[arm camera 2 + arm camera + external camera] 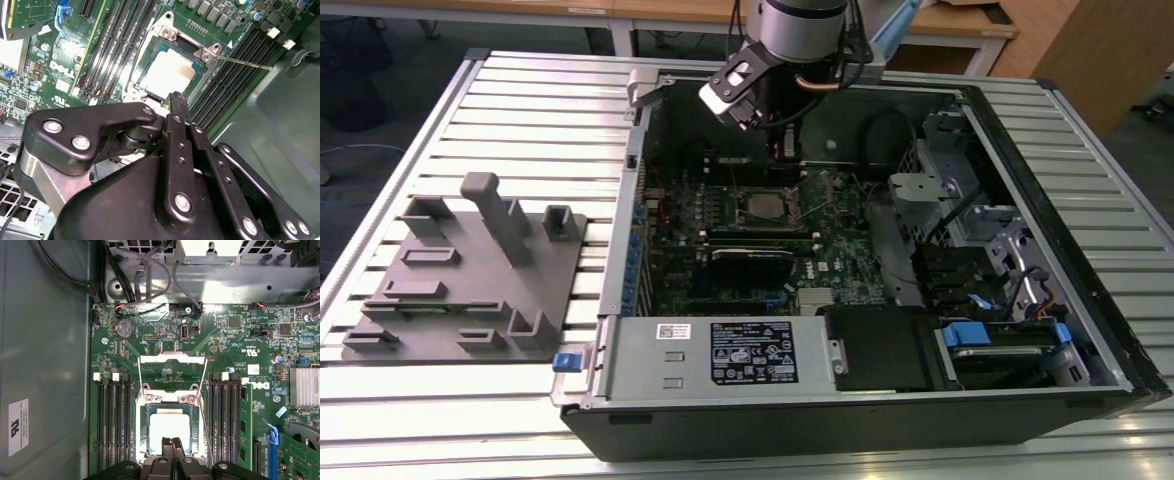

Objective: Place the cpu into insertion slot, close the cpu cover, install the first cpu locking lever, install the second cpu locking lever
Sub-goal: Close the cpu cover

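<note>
The cpu point(169, 426) point(167, 75) lies in the insertion slot point(142, 430) point(765, 206) on the green motherboard, with its silver top bare. The cpu cover point(172, 358) is a thin silver frame that stands open past the socket's far edge; the board shows through its cut-out. One thin wire lever point(245, 62) sticks out over the memory slots, and another lever point(206, 430) runs along the socket's side. My gripper point(171, 441) point(177, 97) point(781, 135) is over the cpu's near edge. It is shut, fingertips together and nothing seen between them. Whether it touches the cpu is unclear.
Black memory slots point(112, 425) flank the socket on both sides. The grey case wall point(45, 365) is close beside them. A heat sink point(305, 385), cables point(145, 285), drive bays point(974, 230) and the labelled power supply box point(720, 355) crowd the case. A grey fixture plate point(467, 270) lies outside.
</note>
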Motion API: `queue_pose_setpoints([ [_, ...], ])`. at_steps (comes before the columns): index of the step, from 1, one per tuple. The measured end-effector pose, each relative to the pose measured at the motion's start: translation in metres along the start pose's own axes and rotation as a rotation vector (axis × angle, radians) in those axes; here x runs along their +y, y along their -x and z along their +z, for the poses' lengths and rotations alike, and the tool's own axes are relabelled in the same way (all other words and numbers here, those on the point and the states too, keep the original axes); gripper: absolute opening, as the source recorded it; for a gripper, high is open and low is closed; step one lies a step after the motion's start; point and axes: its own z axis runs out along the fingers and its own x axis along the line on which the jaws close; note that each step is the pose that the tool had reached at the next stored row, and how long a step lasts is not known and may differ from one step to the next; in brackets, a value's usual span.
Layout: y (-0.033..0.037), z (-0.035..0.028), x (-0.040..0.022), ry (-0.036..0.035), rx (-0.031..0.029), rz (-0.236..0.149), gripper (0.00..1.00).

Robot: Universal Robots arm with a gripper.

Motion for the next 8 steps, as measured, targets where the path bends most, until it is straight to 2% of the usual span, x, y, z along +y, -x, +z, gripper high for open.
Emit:
queue_pose_setpoints([
  [3, 0.0, 0.0, 0.0012, 0.0, 0.0, 0.0, 0.11],
  [8, -0.0002, 0.0001, 0.0066, -0.0001, 0.0, 0.0, 0.11],
])
